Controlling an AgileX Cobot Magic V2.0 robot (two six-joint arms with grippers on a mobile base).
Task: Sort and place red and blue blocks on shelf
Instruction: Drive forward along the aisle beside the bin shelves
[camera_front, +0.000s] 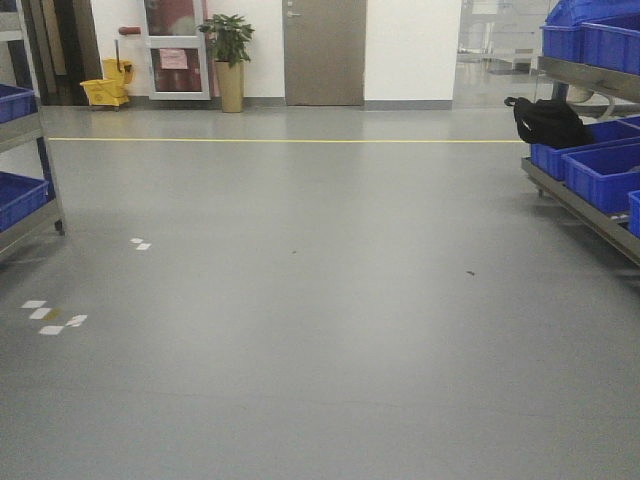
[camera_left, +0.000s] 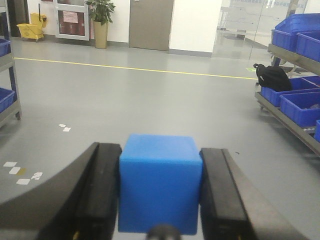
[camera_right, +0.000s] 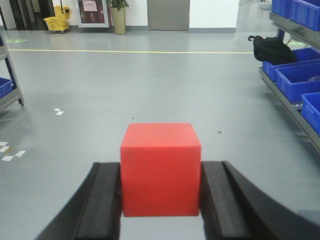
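Your left gripper (camera_left: 160, 167) pinches the blue block (camera_left: 160, 187) between its pads. Your right gripper (camera_right: 160, 172) pinches the red block (camera_right: 160, 165) the same way.

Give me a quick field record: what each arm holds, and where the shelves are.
left gripper: shut on blue block
right gripper: shut on red block
right rack: holds blue bins and a black bag
left rack: holds blue bins
placement: neither block on a rack yet
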